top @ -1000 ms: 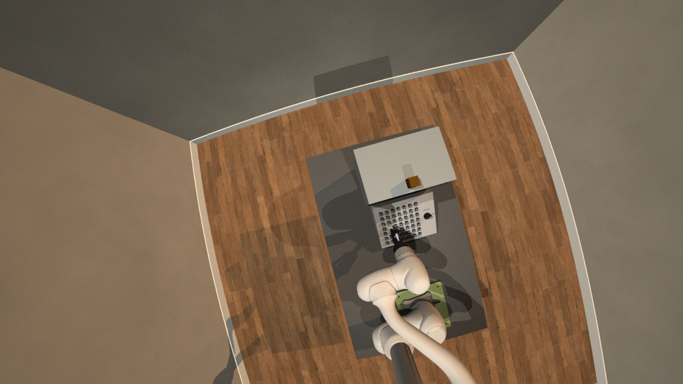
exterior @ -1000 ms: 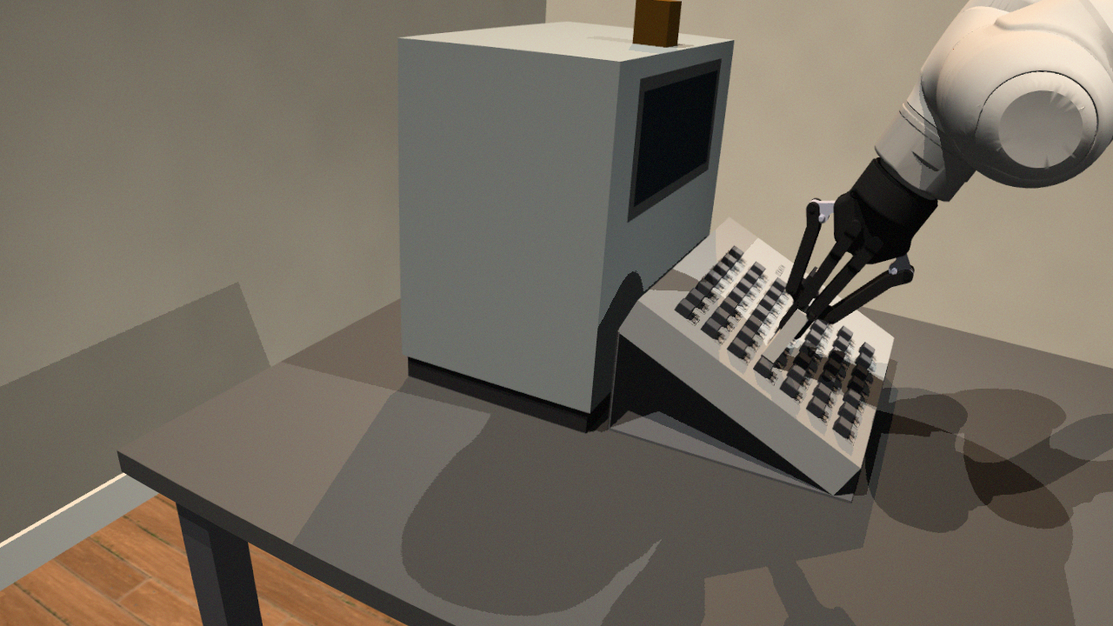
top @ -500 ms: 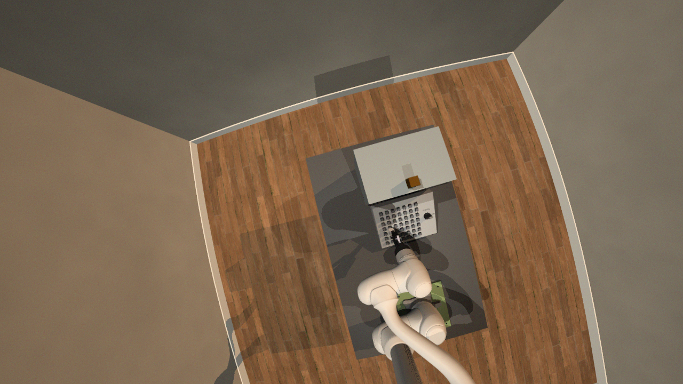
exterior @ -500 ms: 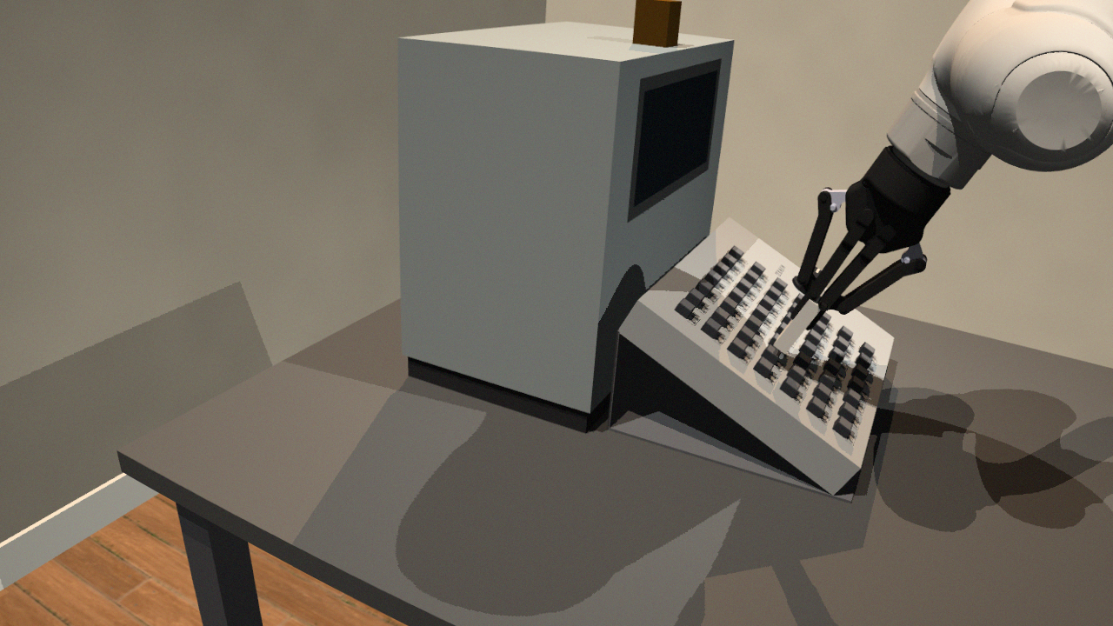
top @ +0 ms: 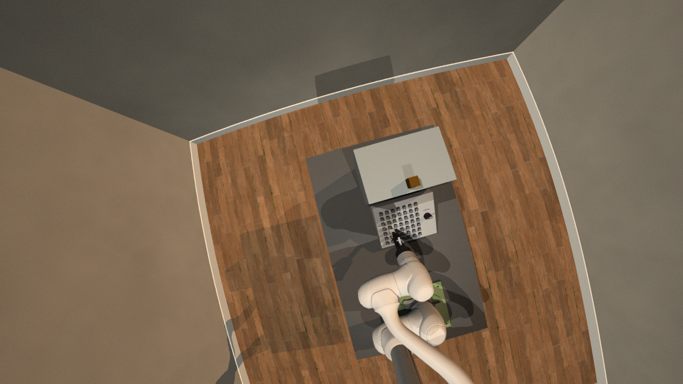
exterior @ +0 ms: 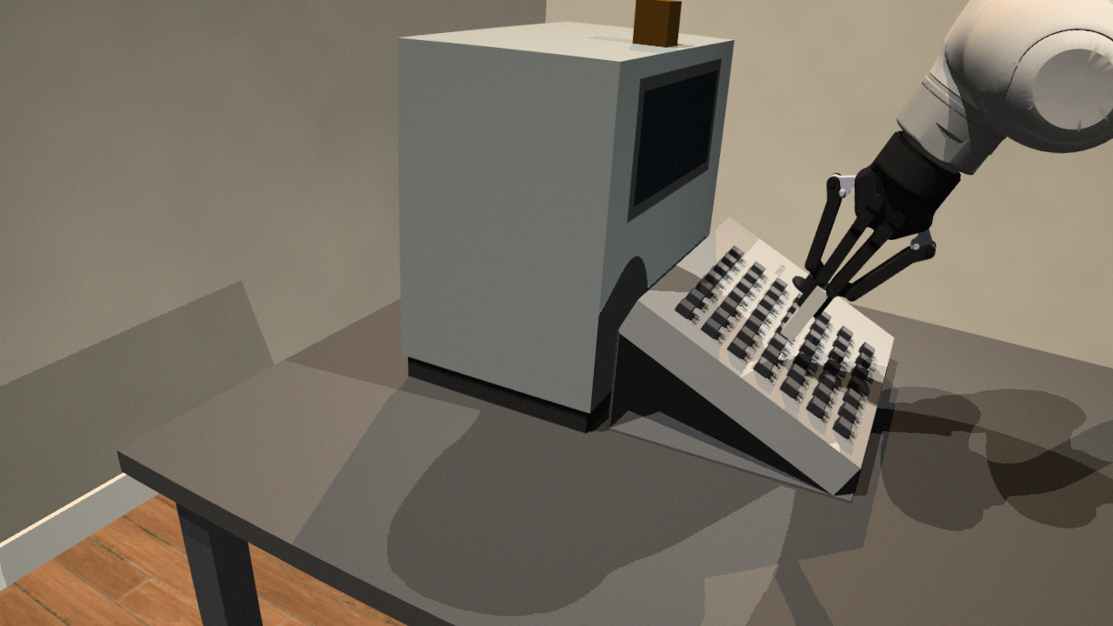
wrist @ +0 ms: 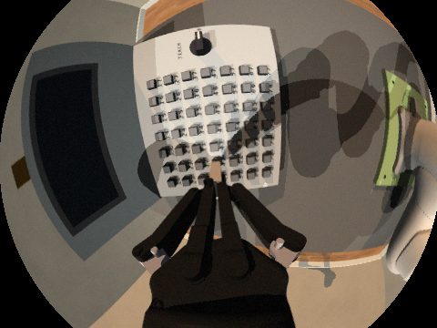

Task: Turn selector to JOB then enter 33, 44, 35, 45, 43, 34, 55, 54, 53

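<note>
We seem to be in a plain test room or lab: a robot arm (top: 389, 291) (exterior: 1019, 69) (wrist: 421, 182) reaches over a dark table (top: 343, 267) (exterior: 256, 467) (wrist: 314, 200) bearing a boxy machine (top: 403, 157) (exterior: 505, 217) (wrist: 111, 91), with bare walls (top: 86, 214) (exterior: 194, 156) around a wood-plank floor (top: 282, 191) (exterior: 116, 568).

The gripper (top: 395, 233) (exterior: 816, 290) (wrist: 216, 169) is higher over the keypad (top: 430, 228) (exterior: 700, 378) (wrist: 241, 41) than a second ago, its pale tip (top: 392, 230) (exterior: 803, 315) (wrist: 216, 171) lifted up the exterior view; the arm (top: 420, 274) (exterior: 980, 69) (wrist: 421, 182) is drawn slightly back, its upper joint covering more of the green plate (top: 445, 312) (wrist: 389, 137) in the top view; the arm's shadow on the table (top: 353, 286) (exterior: 194, 436) (wrist: 314, 205) has shifted too.
</note>
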Available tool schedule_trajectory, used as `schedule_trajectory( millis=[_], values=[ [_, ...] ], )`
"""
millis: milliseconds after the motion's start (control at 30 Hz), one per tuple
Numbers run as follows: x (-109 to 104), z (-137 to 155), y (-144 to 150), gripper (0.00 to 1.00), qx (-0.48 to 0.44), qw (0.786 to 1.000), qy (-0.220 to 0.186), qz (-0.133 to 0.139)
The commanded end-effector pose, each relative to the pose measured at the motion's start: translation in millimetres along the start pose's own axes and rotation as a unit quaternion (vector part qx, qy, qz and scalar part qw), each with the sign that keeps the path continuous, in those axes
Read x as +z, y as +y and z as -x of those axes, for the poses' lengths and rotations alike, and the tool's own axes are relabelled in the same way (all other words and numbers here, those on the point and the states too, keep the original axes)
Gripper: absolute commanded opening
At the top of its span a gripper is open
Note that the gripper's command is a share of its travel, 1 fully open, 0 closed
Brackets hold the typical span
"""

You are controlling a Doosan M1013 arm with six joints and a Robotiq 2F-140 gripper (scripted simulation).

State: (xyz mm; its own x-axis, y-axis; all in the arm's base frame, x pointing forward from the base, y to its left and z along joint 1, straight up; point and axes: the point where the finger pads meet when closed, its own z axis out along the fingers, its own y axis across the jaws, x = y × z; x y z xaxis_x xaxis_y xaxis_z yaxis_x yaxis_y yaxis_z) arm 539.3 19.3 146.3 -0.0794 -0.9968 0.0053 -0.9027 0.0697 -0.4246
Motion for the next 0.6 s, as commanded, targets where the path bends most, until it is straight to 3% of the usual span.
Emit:
schedule_trajectory(
  millis=[0,567],
  values=[
    [-2.6,1.4,-0.3,0.0,-0.001,1.0,-0.001,0.0],
    [-2.6,-32.7,33.6,0.0,-0.001,1.0,-0.001,0.0]
  ],
)
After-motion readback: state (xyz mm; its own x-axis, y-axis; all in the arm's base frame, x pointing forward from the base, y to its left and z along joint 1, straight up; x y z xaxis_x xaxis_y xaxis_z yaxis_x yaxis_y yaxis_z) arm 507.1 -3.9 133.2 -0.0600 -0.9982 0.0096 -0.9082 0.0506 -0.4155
